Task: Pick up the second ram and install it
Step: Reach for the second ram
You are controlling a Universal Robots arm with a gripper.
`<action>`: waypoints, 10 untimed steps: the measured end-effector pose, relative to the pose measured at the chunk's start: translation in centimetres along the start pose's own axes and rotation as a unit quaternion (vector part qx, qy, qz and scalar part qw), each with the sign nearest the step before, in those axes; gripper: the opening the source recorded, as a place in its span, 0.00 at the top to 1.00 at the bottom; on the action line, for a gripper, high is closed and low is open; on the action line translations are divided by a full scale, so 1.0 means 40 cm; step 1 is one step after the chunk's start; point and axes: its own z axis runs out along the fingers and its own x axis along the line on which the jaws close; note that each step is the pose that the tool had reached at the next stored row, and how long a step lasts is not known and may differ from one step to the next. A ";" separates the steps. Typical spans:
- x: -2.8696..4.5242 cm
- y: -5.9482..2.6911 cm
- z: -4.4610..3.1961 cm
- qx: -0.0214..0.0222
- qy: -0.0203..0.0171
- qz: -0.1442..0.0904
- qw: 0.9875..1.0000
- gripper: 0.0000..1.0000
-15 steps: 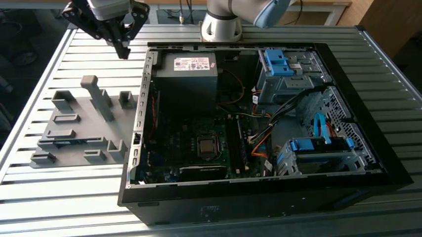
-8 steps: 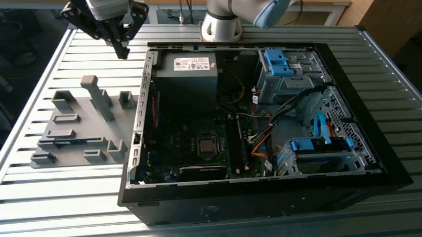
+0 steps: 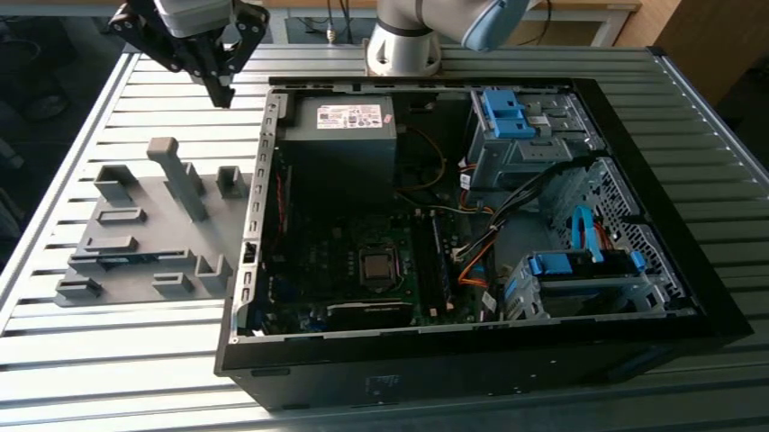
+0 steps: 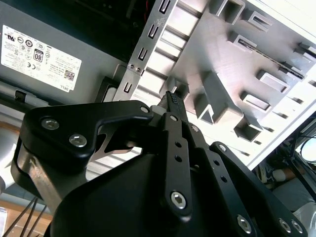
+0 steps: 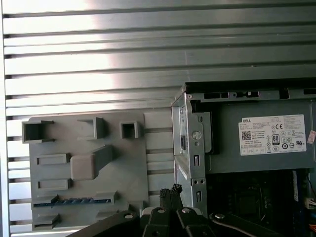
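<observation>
The second ram point(image 5: 74, 201) is a thin blue-green stick standing on edge in a slot of the grey holder tray point(image 5: 118, 168). In the exterior view the ram point(image 3: 124, 261) is near the tray's point(image 3: 157, 225) front, at the view's left. My gripper point(image 3: 221, 94) hangs high over the slatted table behind the tray, by the open computer case's point(image 3: 266, 135) back corner. Its fingers are shut together with nothing between them. In both wrist views the fingertips point(image 5: 171, 190) point(image 4: 173, 100) point down beside the case wall, well apart from the ram.
The open case holds a power supply point(image 3: 342, 121), the motherboard point(image 3: 360, 270) with its processor socket, loose cables point(image 3: 481, 225) and blue drive-bay latches point(image 3: 505, 112). A tall grey post point(image 3: 180, 180) and several blocks rise from the tray. The arm's base point(image 3: 402, 45) stands behind the case.
</observation>
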 end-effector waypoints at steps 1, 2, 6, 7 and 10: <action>0.000 0.000 0.000 0.000 0.000 0.000 1.000 0.89; 0.001 0.000 0.000 0.000 0.000 0.000 1.000 0.89; 0.003 0.000 0.000 0.000 0.000 0.000 1.000 0.89; 0.004 0.000 0.000 0.000 0.000 0.000 1.000 0.89; 0.005 0.000 0.000 0.000 0.000 0.000 1.000 0.89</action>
